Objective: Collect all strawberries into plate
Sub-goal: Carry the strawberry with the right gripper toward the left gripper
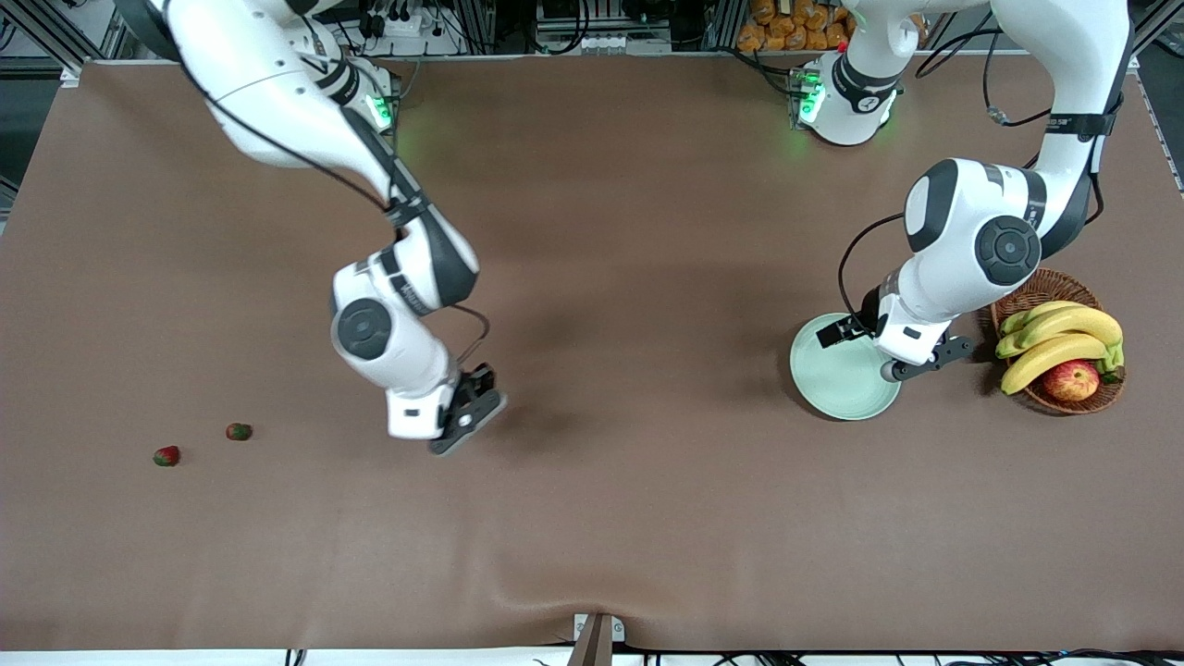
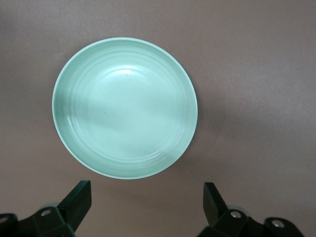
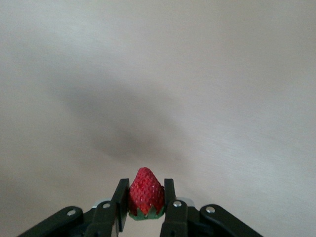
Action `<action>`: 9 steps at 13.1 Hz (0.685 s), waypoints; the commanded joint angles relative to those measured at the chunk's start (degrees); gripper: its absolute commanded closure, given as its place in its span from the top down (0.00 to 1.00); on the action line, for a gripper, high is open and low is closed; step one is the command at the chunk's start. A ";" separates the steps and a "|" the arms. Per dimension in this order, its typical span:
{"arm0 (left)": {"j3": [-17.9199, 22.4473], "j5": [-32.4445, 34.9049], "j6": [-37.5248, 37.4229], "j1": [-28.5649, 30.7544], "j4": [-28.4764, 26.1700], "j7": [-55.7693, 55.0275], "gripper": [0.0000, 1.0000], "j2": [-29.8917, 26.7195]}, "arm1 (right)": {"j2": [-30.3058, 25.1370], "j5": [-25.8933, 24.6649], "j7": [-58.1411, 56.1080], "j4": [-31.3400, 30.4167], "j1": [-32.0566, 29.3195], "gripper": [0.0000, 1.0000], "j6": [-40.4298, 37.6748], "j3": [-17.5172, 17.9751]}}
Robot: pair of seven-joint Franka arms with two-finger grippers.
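The pale mint-green plate (image 1: 837, 384) lies toward the left arm's end of the table and is empty; it also shows in the left wrist view (image 2: 125, 107). My left gripper (image 1: 883, 353) hangs over the plate's edge, open and empty (image 2: 146, 200). My right gripper (image 1: 467, 412) is up over bare table near the middle, shut on one strawberry (image 3: 145, 191), which is hidden in the front view. Two more strawberries lie on the table toward the right arm's end, one (image 1: 239, 431) a little farther from the front camera than the other (image 1: 166, 455).
A brown wicker basket (image 1: 1045, 287) with bananas (image 1: 1059, 338) and a red-yellow apple (image 1: 1071, 380) stands beside the plate at the left arm's end. The brown cloth is slightly rumpled near the front edge (image 1: 592, 583).
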 commanded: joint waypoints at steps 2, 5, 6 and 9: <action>-0.02 -0.83 -0.14 -0.27 0.26 -0.92 1.00 -0.09 | 1.96 0.65 4.44 4.12 5.31 0.00 0.11 -0.31; -0.10 -0.83 -0.14 -0.35 0.26 -0.92 1.00 0.00 | 5.82 1.35 9.70 8.60 10.58 0.00 2.12 -0.31; -0.10 -0.83 -0.14 -0.35 0.26 -1.00 1.00 0.00 | 7.05 1.26 12.33 9.49 12.07 0.00 4.13 -0.31; -0.10 -0.83 -0.14 -0.62 0.35 -1.53 1.00 0.09 | 11.44 1.26 19.02 12.73 15.59 0.00 9.24 -0.31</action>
